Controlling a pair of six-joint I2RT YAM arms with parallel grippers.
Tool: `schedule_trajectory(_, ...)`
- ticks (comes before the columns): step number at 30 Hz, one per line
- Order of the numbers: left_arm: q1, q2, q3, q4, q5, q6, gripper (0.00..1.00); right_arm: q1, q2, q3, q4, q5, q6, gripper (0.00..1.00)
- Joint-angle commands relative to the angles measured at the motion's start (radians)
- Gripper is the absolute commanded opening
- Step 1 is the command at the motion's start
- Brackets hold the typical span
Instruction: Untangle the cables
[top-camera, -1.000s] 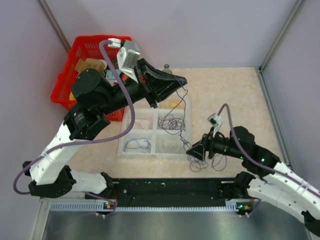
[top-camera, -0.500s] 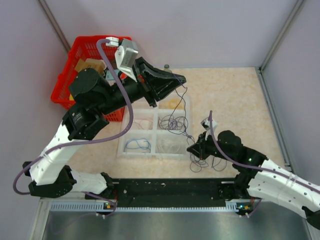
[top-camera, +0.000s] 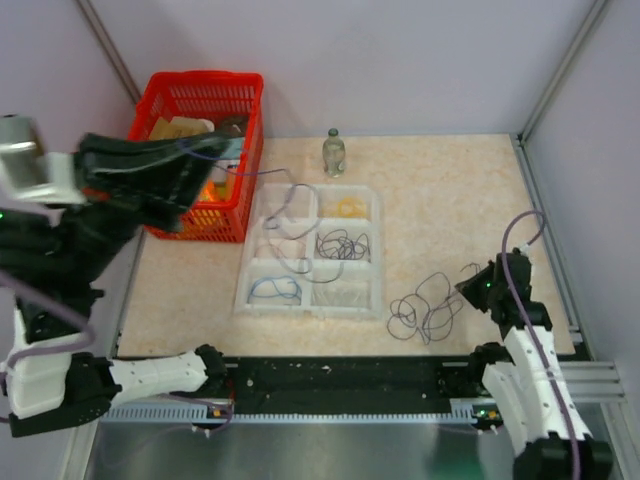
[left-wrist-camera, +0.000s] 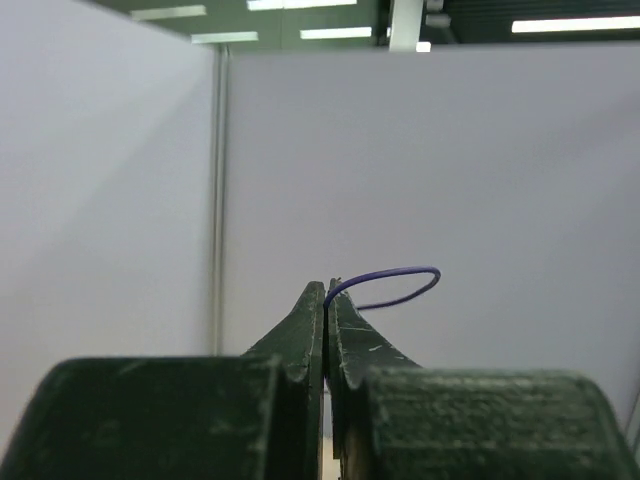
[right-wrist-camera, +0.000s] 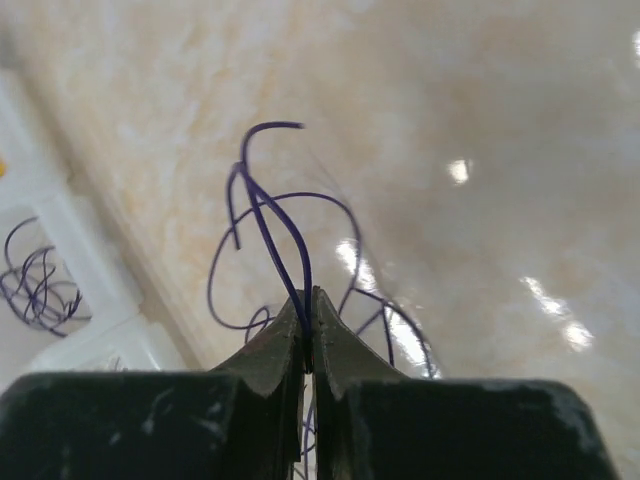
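Note:
A loose bunch of dark purple cables (top-camera: 424, 310) lies on the table right of the white compartment tray (top-camera: 379, 262). My right gripper (top-camera: 463, 290) is at the bunch's right edge, shut on two purple strands (right-wrist-camera: 262, 205) that rise from its tips (right-wrist-camera: 308, 298). My left gripper (top-camera: 212, 166) is high at the left, beside the red basket, shut on one thin purple cable (left-wrist-camera: 392, 284) at its tips (left-wrist-camera: 327, 292). That cable (top-camera: 286, 193) trails from the left gripper down across the tray's left compartments.
The tray holds sorted wires: dark purple (top-camera: 341, 244), blue (top-camera: 273, 290), yellowish (top-camera: 348, 207). A red basket (top-camera: 200, 92) with items stands at the back left. A small glass bottle (top-camera: 333, 152) stands behind the tray. Grey walls enclose the table.
The left arm swung from above the tray to the left by the basket, drawing one purple cable out. The right gripper shut on the bunch and pulled back to the right.

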Motion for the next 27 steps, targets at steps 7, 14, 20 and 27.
schedule_trajectory(7, -0.001, -0.008, -0.036, 0.067, -0.017, -0.002, 0.00, -0.306, 0.339, 0.313, -0.059, -0.083, -0.241, 0.00)
schedule_trajectory(14, 0.006, 0.178, 0.110, -0.122, -0.062, 0.055, 0.00, -0.288, 0.509, 0.509, -0.168, -0.277, -0.393, 0.55)
schedule_trajectory(20, 0.124, 0.259, 0.124, -0.190, 0.032, -0.044, 0.00, -0.207, 0.364, 0.519, -0.240, -0.294, -0.412, 0.72)
schedule_trajectory(27, 0.318, 0.340, 0.154, -0.213, 0.261, -0.218, 0.00, -0.199, 0.256, 0.548, -0.276, -0.343, -0.401, 0.72)
